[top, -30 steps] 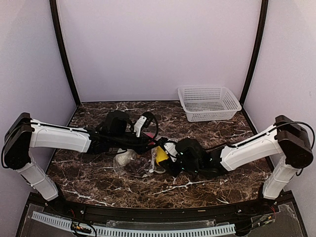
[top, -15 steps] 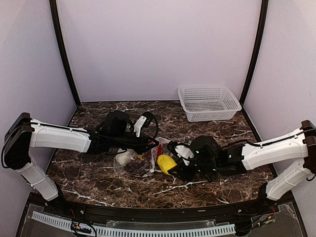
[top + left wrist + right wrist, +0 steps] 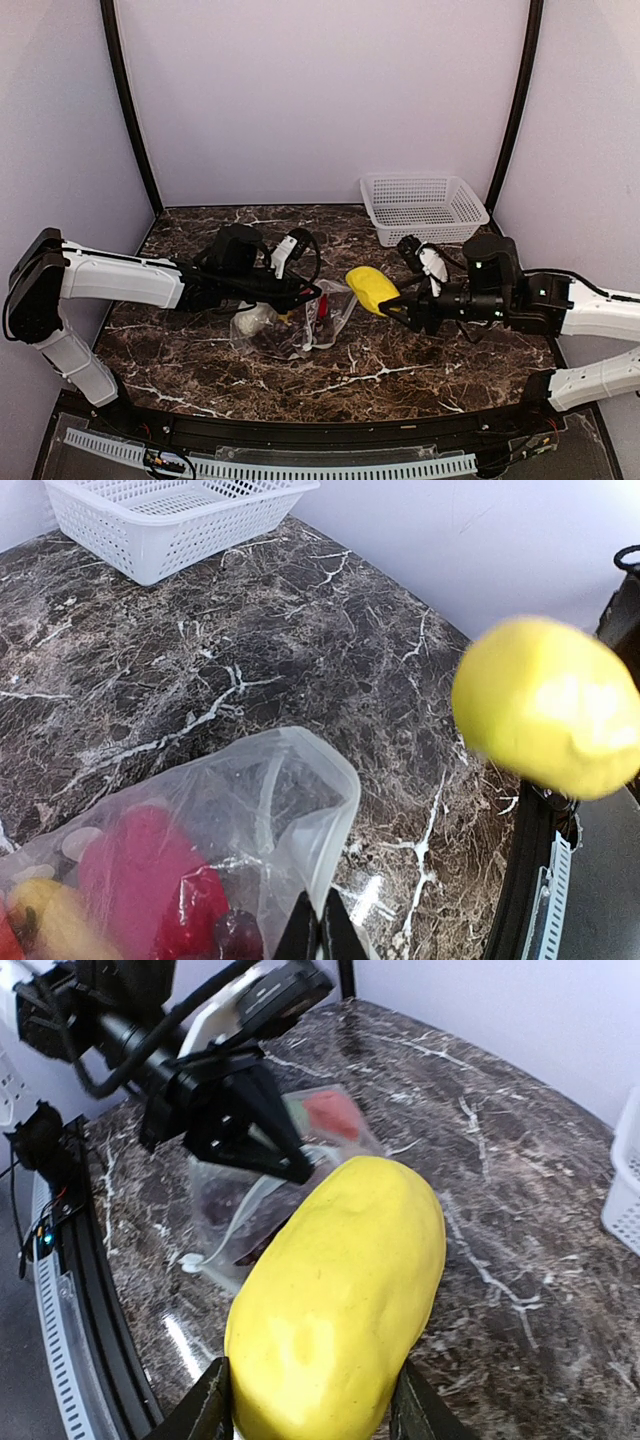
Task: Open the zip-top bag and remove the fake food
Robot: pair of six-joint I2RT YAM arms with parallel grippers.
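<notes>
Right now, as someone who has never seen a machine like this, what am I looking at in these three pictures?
Two white robot arms are bolted at a marble-patterned table. One picture comes from a camera overhead; the other two from cameras on each arm's wrist. The left end effector, a two-finger pincher, pinches the edge of the zip-top bag, which lies on the table with toy food inside. The right end effector holds a yellow toy lemon in the air, outside the bag. A white basket sits at the back.

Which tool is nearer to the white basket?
Right. The right tool, gripping the yellow lemon, is in front of the basket; the left tool is farther, pinching the zip-top bag.
</notes>
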